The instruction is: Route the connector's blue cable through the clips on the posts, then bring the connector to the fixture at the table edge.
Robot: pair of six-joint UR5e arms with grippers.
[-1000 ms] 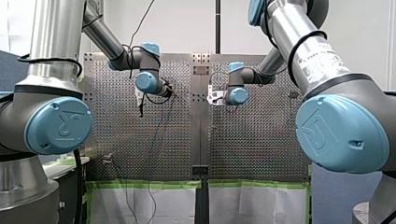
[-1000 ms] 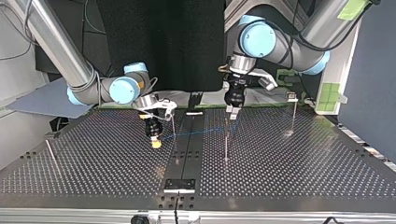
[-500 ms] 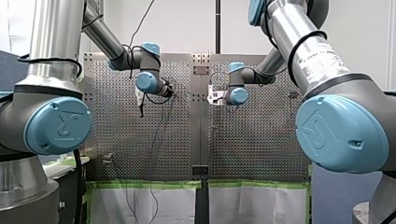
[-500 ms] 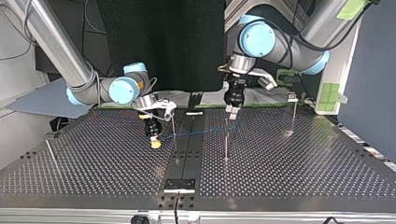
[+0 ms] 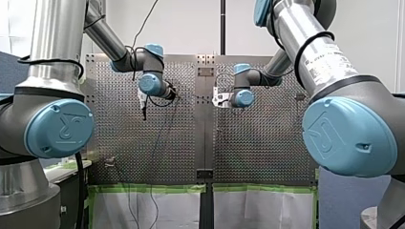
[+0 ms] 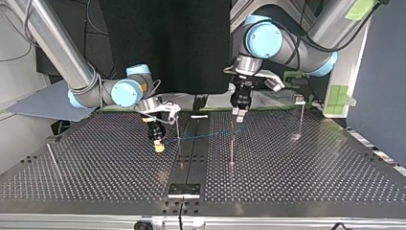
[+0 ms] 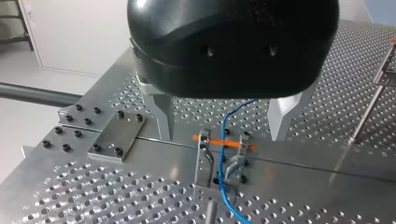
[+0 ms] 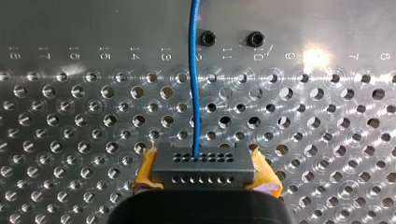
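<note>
Right now, clamping the dark grey rectangular connector (image 8: 204, 168) between the yellow-padded fingers (image 8: 145, 169) of my right gripper (image 6: 159, 146). Holding it low over the perforated metal table (image 6: 311, 167), just at the top view's left of the centre seam. Probably parking it there to pull taut the thin blue cable (image 8: 194, 70), which leaves the connector's face and runs across toward the thin metal post (image 6: 232, 151) under my left gripper (image 7: 222, 136).

Spreading the left's bare metal fingers (image 7: 161, 114) wide apart, gripping nothing. Straddling the small metal clip with the orange bar (image 7: 223, 148) on the post top. Seeing the cable pass through that clip in the left wrist view, so likely checking or seating it; cannot tell if fully seated.

Pointing my right gripper straight down, my left at a slant. Reaching my right arm (image 6: 57, 48) in from the top view's upper left, bent low at the elbow. Folding my left arm (image 6: 287, 45) back, with its wrist near the post.

Judging the routing as partway. Not yet carrying the connector to the black plate (image 6: 183, 189) at the near table edge, likely the fixture.
</note>
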